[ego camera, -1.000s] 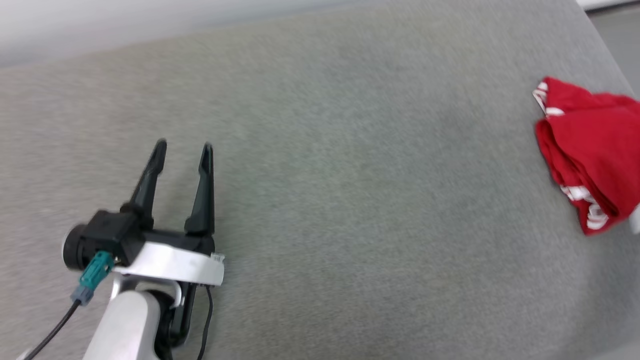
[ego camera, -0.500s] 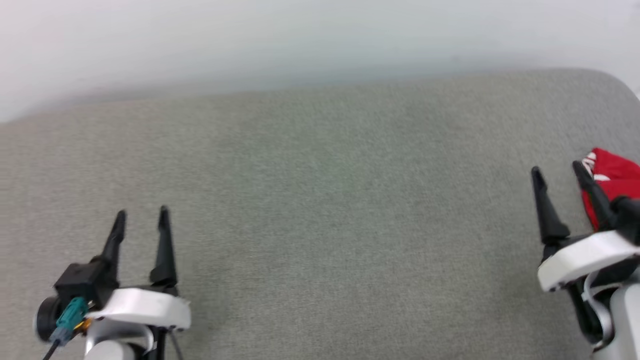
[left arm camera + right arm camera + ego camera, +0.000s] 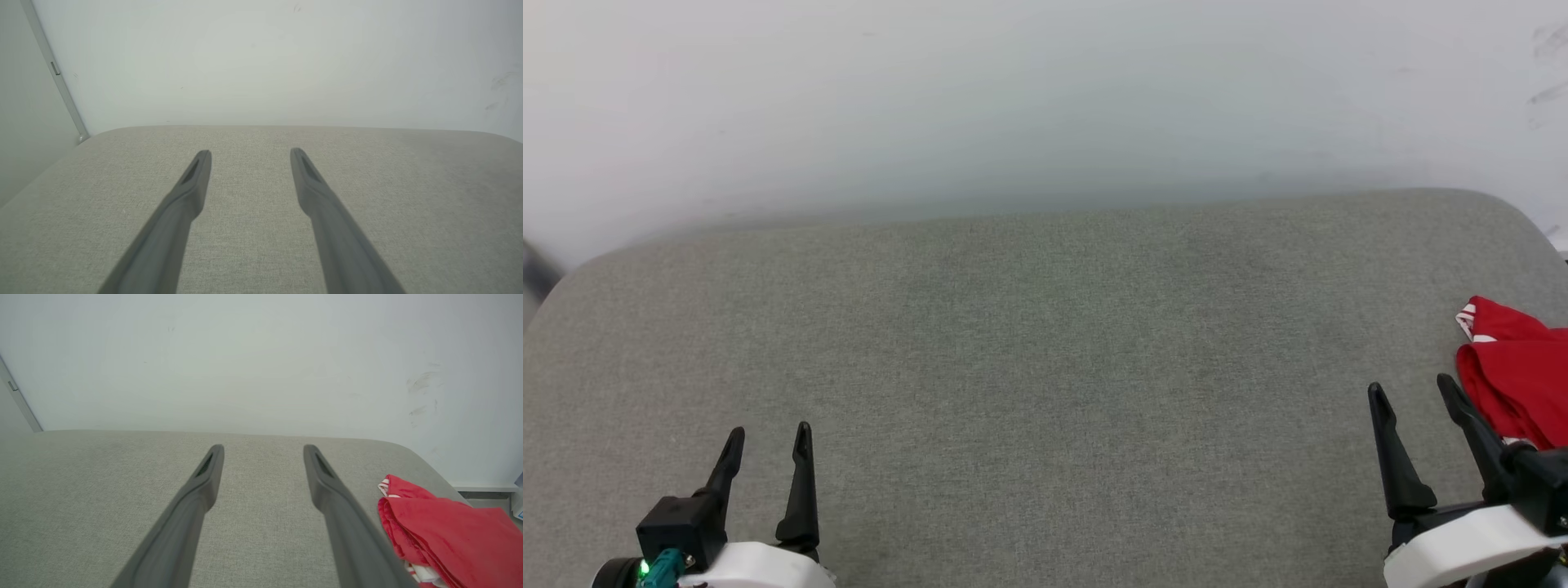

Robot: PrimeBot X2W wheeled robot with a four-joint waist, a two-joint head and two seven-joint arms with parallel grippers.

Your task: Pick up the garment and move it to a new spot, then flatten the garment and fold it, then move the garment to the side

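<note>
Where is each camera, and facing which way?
Head view: on the head, facing forward-down at grey cushion and white wall; left hand and right hand, both open, in the bottom corners.
Left wrist view: on that wrist, looking along its fingers over the cushion to the wall.
Right wrist view: likewise from the right wrist, its fingers ahead.
Shared: head and right wrist views both show the red garment, far right.

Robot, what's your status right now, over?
Left hand open, empty. Right hand open, empty. Garment bunched far right, beside right hand. Nothing blocking it.
</note>
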